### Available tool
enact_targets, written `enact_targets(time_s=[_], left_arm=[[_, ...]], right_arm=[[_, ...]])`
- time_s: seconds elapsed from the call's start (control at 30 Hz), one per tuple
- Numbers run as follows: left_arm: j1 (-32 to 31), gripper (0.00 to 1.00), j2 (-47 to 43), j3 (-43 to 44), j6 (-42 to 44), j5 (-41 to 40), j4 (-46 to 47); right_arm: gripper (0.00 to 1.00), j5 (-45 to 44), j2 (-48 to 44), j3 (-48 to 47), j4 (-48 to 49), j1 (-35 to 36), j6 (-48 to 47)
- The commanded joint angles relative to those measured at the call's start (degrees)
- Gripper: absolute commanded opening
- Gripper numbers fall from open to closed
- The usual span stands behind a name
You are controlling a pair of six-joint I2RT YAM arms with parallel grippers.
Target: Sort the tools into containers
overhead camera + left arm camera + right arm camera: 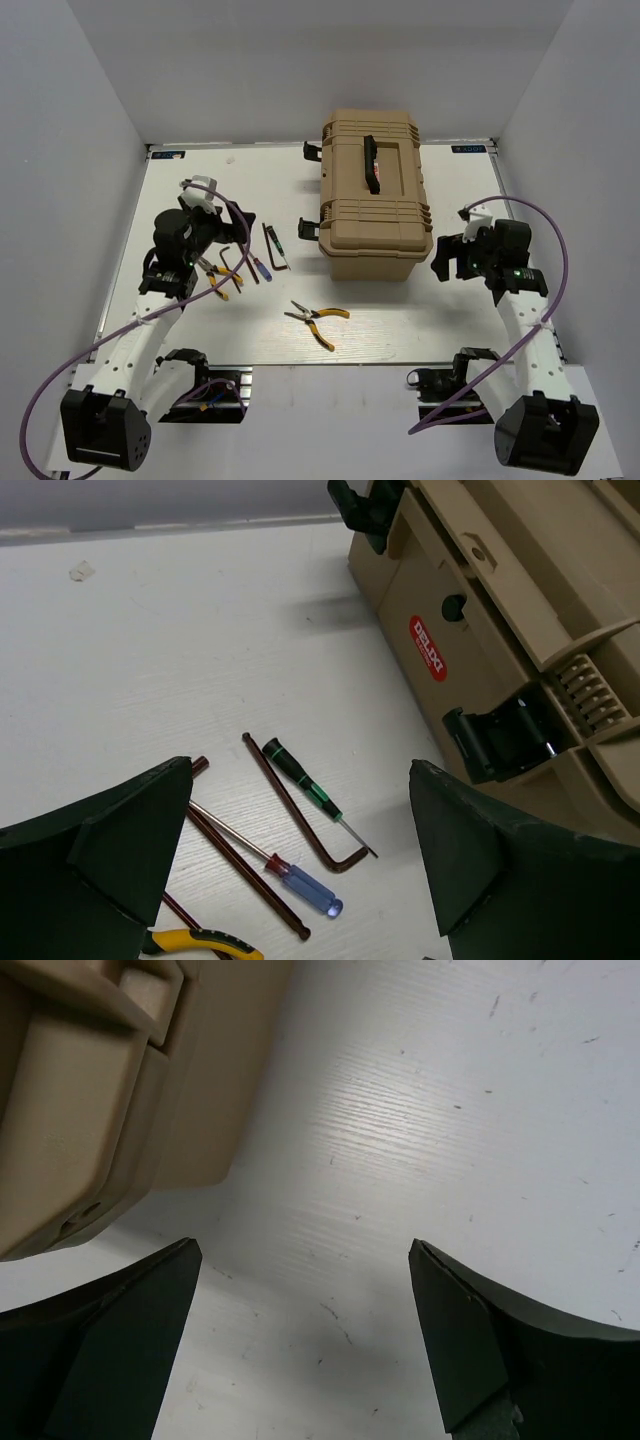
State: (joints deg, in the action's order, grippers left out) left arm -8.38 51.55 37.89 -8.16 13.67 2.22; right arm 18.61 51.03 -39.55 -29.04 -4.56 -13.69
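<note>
left tool (300, 768) and right tool (305, 1245) spread; toolbox (376, 222) lid down, pliers (320, 320) outside.

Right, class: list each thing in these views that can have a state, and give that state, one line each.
toolbox, upright, lid shut.
left gripper, open, holding nothing.
right gripper, open, holding nothing.
centre pliers, flat on the table, handles spread.
blue-handled screwdriver, lying flat, not held.
green-black screwdriver, lying flat, not held.
hex key, lying flat, not held.
</note>
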Motion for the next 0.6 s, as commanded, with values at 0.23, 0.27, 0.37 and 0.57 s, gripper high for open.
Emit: enact_targets(time_s=[0.23, 0.27, 0.37, 0.57], left_arm=[[0.03, 1.00, 0.75, -0.62, -0.45, 3.12, 1.56], [0.03, 1.00, 0.75, -0.62, -0.45, 3.64, 1.56], [0.03, 1.00, 0.75, -0.62, -0.98, 5.22, 2.18], [0.03, 0.67, 1.80, -0.62, -0.98, 8.56, 2.79]], right_arm=[[0.87, 15.75, -6.81, -2.01, -8.82, -1.69, -14.14], [0.76, 15.75, -6.29, -4.72, -9.54, -1.68, -13.99], [0.23, 15.23, -1.91, -15.27, -14.81, -1.77, -14.35], [0.11, 21.81, 7.94, -29.61, -13.43, -0.46, -3.74]])
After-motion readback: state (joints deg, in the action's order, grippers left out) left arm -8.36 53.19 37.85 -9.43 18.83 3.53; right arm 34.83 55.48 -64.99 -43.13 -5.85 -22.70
